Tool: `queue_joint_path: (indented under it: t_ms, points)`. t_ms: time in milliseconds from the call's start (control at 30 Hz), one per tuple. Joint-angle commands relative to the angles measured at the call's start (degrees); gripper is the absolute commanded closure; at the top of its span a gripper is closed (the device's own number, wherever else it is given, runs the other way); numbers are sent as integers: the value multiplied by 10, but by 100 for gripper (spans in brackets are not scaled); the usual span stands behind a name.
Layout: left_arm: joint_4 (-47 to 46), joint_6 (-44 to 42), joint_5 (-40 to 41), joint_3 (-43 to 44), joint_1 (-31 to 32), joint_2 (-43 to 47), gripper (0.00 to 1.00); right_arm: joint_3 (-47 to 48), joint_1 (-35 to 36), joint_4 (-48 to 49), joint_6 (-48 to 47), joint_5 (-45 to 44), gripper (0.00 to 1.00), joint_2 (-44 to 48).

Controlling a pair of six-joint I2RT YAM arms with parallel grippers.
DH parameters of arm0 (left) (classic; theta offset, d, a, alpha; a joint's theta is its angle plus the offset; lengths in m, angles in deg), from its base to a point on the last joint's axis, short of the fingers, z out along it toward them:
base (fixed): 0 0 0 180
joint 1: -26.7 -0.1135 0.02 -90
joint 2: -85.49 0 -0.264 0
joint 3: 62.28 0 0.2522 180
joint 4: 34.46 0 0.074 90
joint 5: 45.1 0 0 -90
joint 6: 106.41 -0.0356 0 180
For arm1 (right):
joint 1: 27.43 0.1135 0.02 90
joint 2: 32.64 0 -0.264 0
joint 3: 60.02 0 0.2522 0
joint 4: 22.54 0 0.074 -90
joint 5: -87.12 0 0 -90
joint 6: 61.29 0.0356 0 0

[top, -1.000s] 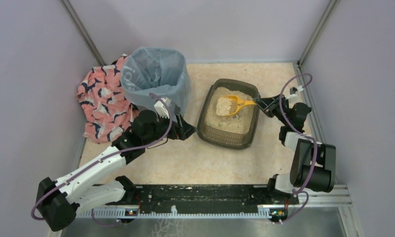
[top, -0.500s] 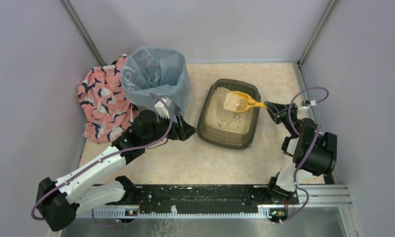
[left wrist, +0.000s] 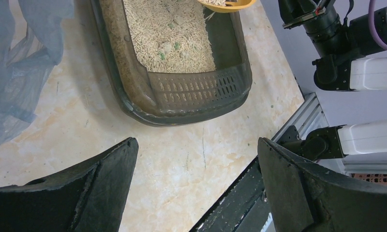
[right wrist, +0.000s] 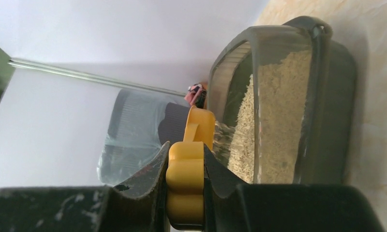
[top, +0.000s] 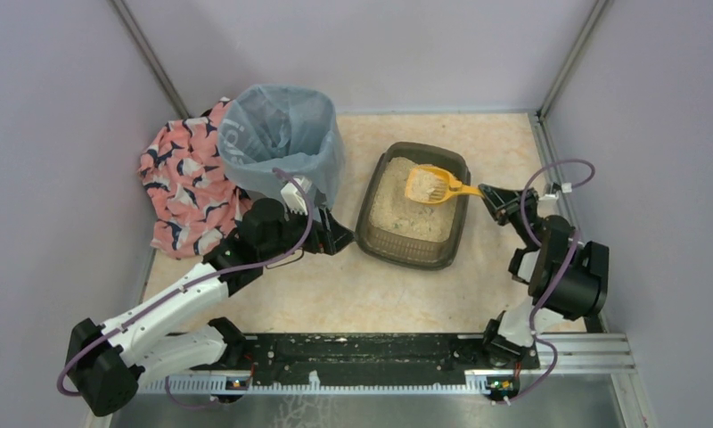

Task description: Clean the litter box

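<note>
Far-left corner of the table [top: 353,299]: crumpled pink patterned cloth [top: 179,187], touching a tall bin [top: 282,134] lined in light blue. Just nearer than the bin, left gripper [top: 337,237], spread wide and empty, beside the near left corner of the litter box [top: 405,255]. Box mid-table toward the far edge, beige litter inside. Over its far right part, yellow scoop [top: 429,185] carrying a little litter, handle pinched tight in the right gripper [top: 487,193].

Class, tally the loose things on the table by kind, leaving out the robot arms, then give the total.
litter box: 1
lined bin: 1
yellow scoop: 1
patterned cloth: 1
Total: 4
</note>
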Motion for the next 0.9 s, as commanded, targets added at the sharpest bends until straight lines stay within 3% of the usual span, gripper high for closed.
queue_joint_path:
  t_ms: [0, 100, 233, 433, 567, 733, 867]
  points:
    - [-14, 5, -4, 12, 2, 5, 1, 3, -9, -78, -83, -18, 100, 75]
    - [-17, 8, -8, 4, 3, 9, 1, 28, 12, -169, -130, -10, 100, 98]
    - [-39, 9, -10, -3, 2, 4, 1, 16, 15, -149, -121, -16, 100, 100]
    - [-46, 8, -14, -6, 2, 4, 1, 9, 49, -70, -76, -3, 100, 61]
    - [-49, 12, -15, -7, 2, 1, 1, -6, 16, -28, -51, -21, 100, 48]
    - [-69, 21, -18, -15, 3, -3, 1, -6, 60, 28, -32, -13, 100, 5]
    - [-60, 36, -35, 5, 2, -6, 1, -30, 30, 109, 7, -20, 100, -27]
